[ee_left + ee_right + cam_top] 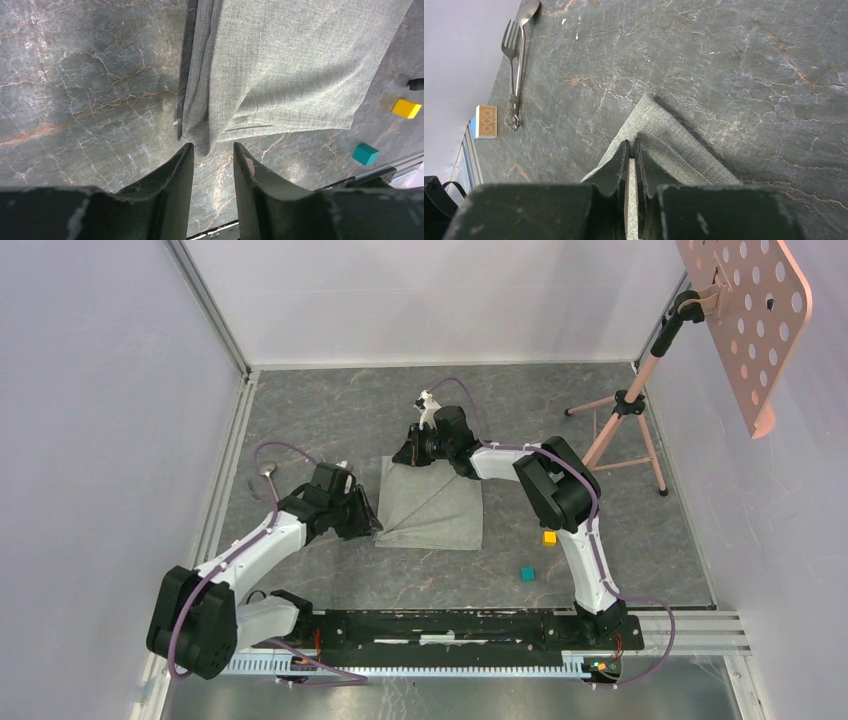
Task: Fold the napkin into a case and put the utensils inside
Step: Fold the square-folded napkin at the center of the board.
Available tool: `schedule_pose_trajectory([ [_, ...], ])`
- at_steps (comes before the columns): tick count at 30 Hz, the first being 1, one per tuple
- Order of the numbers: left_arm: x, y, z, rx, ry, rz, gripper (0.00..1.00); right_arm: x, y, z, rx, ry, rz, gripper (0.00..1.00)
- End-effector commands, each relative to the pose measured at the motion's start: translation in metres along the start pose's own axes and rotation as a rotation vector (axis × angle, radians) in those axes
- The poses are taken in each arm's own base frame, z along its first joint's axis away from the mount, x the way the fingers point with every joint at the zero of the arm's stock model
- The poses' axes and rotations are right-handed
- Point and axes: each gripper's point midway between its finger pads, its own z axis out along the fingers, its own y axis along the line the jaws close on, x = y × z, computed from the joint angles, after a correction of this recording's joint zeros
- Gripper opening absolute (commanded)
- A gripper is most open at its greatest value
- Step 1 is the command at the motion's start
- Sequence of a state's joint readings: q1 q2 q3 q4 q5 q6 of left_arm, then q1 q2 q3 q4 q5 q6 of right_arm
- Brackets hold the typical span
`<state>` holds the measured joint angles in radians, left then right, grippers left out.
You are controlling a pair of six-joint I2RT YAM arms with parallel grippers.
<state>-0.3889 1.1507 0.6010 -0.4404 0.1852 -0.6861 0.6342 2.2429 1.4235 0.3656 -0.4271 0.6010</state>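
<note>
Left gripper (212, 147): jaws parted to a moderate gap, bare table showing between the fingers (175, 175), nothing held; the tips sit just short of the napkin's (290, 65) bunched near-left corner, at about 8 o'clock of the cloth in the top view. Right gripper (631, 142): jaws drawn narrow, pinching a raised ridge of the napkin at its far-left corner, about 11 o'clock of the cloth in the top view; a thin strip of fabric shows between the fingers (616, 167). Napkin (435, 505): grey-green woven cloth, lying folded into a rough square at the middle of the table, with a diagonal crease across its top layer and stacked layers along its left edge; the pinched corner tents up to a point in the right wrist view. Spoon (529, 10) and fork (513, 65): silver, lying side by side and touching on the bare table, well apart from the napkin at its 9 o'clock, close to the left wall. Cream studded brick (486, 121): just beside the fork's handle end, at the table's edge. Yellow cube (549, 537): near the napkin, at its 4 o'clock. Teal cube (527, 573): near the yellow cube, at its 7 o'clock. Table (350, 410): dark grey marble-patterned top. Pink tripod stand (625, 405) carrying a perforated pink board (745, 320): at 2 o'clock of the napkin, by the right wall.
</note>
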Motion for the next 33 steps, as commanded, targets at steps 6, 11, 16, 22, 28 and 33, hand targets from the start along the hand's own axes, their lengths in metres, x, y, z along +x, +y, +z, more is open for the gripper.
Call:
schedule_pose_trajectory([
  [6, -0.010, 0.001, 0.021, -0.023, 0.000, 0.023, 0.27, -0.016, 0.014, 0.006, -0.049, -0.043, -0.043, 0.10],
  [11, 0.001, 0.009, 0.029, -0.034, 0.028, 0.015, 0.19, -0.015, 0.013, 0.010, -0.051, -0.037, -0.041, 0.12],
  [16, 0.010, 0.019, 0.033, -0.057, 0.051, 0.009, 0.15, -0.015, 0.011, 0.016, -0.050, -0.033, -0.047, 0.15],
  [22, 0.014, 0.023, 0.035, -0.067, 0.060, 0.005, 0.15, -0.015, 0.009, 0.025, -0.063, -0.017, -0.061, 0.20],
  [28, 0.015, 0.024, 0.034, -0.067, 0.059, 0.003, 0.15, -0.050, 0.031, 0.008, -0.072, -0.016, -0.138, 0.44],
  [33, 0.015, 0.023, 0.034, -0.065, 0.059, 0.000, 0.15, -0.083, 0.029, -0.047, 0.038, 0.010, -0.279, 0.60],
])
